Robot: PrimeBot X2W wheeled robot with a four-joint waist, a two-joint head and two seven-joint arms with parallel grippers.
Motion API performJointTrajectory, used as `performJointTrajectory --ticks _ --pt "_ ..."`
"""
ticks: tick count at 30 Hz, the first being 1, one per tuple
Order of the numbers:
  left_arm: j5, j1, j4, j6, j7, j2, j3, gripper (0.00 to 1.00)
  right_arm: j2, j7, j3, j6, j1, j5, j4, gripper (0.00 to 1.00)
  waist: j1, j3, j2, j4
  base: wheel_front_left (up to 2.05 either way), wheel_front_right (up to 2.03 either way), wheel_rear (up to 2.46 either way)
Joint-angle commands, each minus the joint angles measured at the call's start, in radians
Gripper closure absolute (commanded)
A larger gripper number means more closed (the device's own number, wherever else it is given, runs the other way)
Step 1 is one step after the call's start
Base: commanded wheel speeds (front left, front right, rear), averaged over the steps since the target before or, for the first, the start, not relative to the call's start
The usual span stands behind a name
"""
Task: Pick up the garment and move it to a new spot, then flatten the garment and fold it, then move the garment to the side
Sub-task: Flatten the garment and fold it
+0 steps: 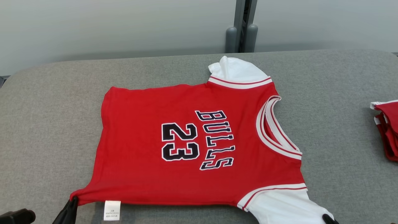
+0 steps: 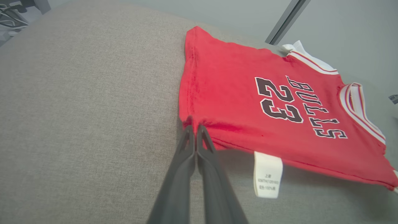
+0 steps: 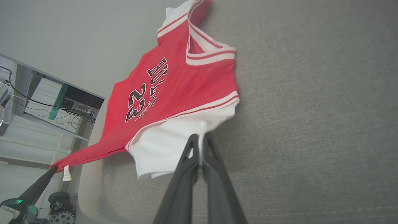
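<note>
I count one red jersey (image 1: 199, 140), and it lies on one grey table (image 1: 46, 124). The jersey has two white sleeves, the far sleeve (image 1: 233, 70) and the near sleeve (image 1: 279, 205), and one white label (image 1: 112, 210) at its hem. On its front I see one number and one word. At the right edge of the table there is one small pile of red and white cloth (image 1: 387, 130); how many pieces are in it I cannot tell. My grippers are two, the left gripper (image 2: 195, 124) and the right gripper (image 3: 201, 137), each with two dark fingers. Behind the table stand two grey posts (image 1: 231, 39)
</note>
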State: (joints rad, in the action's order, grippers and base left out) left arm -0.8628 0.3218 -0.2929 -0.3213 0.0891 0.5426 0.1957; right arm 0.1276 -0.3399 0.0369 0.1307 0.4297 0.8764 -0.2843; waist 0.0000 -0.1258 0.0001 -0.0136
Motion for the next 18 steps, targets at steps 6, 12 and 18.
performJointTrajectory --ticks 6,12,18 --pt "0.000 0.015 -0.042 -0.026 0.029 0.027 -0.012 1.00 -0.065 -0.128 0.079 0.000 0.016 -0.061 -0.087 1.00 0.0000 0.001 -0.0001 0.011 0.00 0.00 0.00" --pt "-0.004 -0.037 -0.039 -0.014 0.051 0.041 -0.012 1.00 -0.075 -0.171 0.104 0.000 -0.085 -0.070 -0.092 1.00 0.0000 -0.031 -0.0001 0.013 0.00 0.00 0.00" --pt "-0.023 -0.140 0.010 0.024 0.097 0.060 0.002 1.00 -0.065 -0.219 0.078 0.000 -0.292 -0.090 -0.026 1.00 0.0000 -0.101 -0.0001 0.005 0.00 0.00 0.00"
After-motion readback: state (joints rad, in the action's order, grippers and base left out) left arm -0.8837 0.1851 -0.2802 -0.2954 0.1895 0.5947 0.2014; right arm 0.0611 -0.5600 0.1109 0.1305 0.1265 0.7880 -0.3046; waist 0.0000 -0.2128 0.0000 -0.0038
